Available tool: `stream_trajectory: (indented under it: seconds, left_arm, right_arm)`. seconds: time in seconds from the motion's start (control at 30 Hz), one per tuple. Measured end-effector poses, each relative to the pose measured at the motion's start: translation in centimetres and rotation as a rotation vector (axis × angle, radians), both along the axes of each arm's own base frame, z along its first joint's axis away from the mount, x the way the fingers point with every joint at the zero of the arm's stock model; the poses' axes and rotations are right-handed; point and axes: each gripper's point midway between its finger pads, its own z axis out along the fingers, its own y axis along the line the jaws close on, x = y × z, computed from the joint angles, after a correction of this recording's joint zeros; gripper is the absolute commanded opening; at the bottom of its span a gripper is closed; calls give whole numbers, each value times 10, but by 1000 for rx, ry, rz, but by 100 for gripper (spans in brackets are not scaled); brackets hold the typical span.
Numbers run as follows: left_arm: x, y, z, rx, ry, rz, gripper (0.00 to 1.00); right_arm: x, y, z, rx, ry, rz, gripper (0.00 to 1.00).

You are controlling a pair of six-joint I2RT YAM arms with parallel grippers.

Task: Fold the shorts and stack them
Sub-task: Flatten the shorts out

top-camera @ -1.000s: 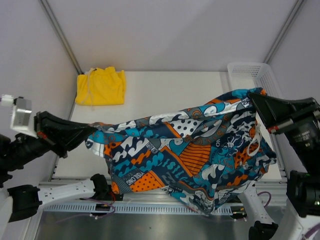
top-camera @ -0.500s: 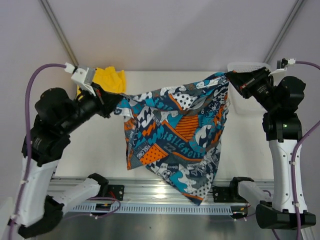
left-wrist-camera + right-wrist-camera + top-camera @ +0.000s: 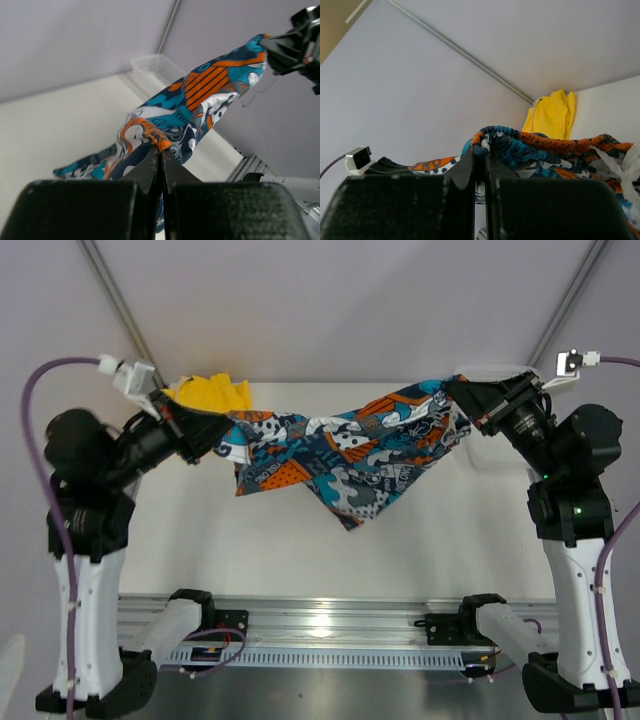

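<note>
The printed shorts point(image 3: 340, 455), the busy teal, orange, black and white pair, hang in the air over the counter point(image 3: 300, 560), strung between the two arms like a slack washing line; the cloth runs roughly level from one side to the other, sags through the middle and drops to a loose point near the centre; whether that tip brushes the counter I cannot tell from here. At the left end the left gripper point(image 3: 222, 436) is clenched on the fabric; its wrist view shows the two fingers pressed flat together with a small fold of orange and white cloth nipped at their very tips, and the rest of the garment trailing away toward the other arm. At the right end the right gripper point(image 3: 456, 396) is likewise clamped tight, grasping a gathered, ribbed edge of the same pair, which bunches over its closed fingertips. The yellow shorts point(image 3: 210, 392) lie on the far left corner of the counter, just behind the left gripper and partly hidden by it, well apart from the right arm. A white mesh basket point(image 3: 487, 369) sits at the far right edge, mostly covered by the right gripper; both arm bases stand on the metal rail point(image 3: 320, 615) along the near edge.
</note>
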Motion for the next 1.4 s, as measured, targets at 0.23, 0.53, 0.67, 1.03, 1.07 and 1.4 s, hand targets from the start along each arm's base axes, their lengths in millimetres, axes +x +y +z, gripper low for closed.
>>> stream_trajectory:
  seconds: [0.23,0.53,0.67,1.03,1.07,1.4]
  left_arm:
    - [-137,8,82,-24,-447,-30,0]
    - [-213,10,114,-29,-650,-66,0]
    - [-176,6,101,-21,-536,-74,0]
    - [60,-5,-67,-82,164,33,0]
    - [78,-4,-88,-81,222,61,0]
    - [195,3,-279,-91,571,228,0]
  right_arm:
    - [-77,4,45,21,-183,54,0]
    - [-174,-18,95,33,-407,-23,0]
    - [-165,-21,82,17,-358,-86,0]
    - [30,-42,-55,134,180,-60,0]
    - [51,-38,-73,132,231,-59,0]
    - [193,21,-254,35,529,-67,0]
